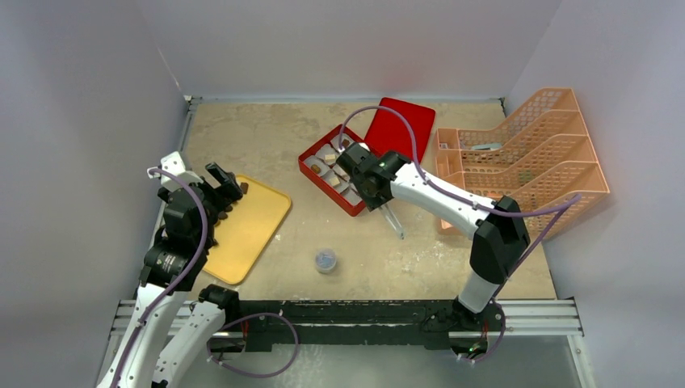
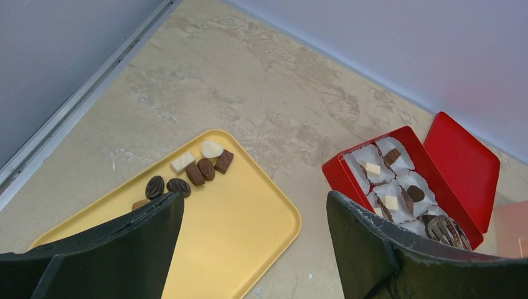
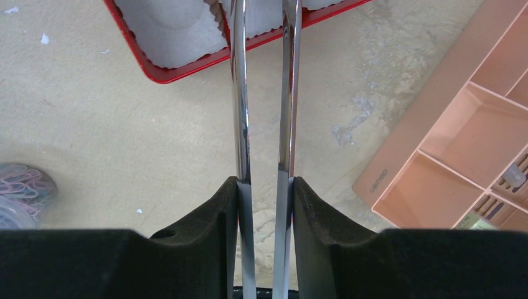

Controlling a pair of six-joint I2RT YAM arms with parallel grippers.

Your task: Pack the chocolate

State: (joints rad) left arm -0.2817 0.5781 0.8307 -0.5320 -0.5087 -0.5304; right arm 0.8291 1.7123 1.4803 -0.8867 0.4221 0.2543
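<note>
Right pincer [image 3: 264, 187]: clamped on metal tweezers [image 3: 240, 93].
Left pincer [image 2: 255, 202]: spread; chocolate [image 2: 205, 169] lay ahead-left, on yellow tray [image 2: 249, 243].

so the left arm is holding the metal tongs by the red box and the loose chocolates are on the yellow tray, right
No. The tongs are in the right arm's jaws, shut on them, as the right wrist view shows. The left arm's jaws are open and empty. The rest holds: red box, chocolates on the yellow tray.
</note>
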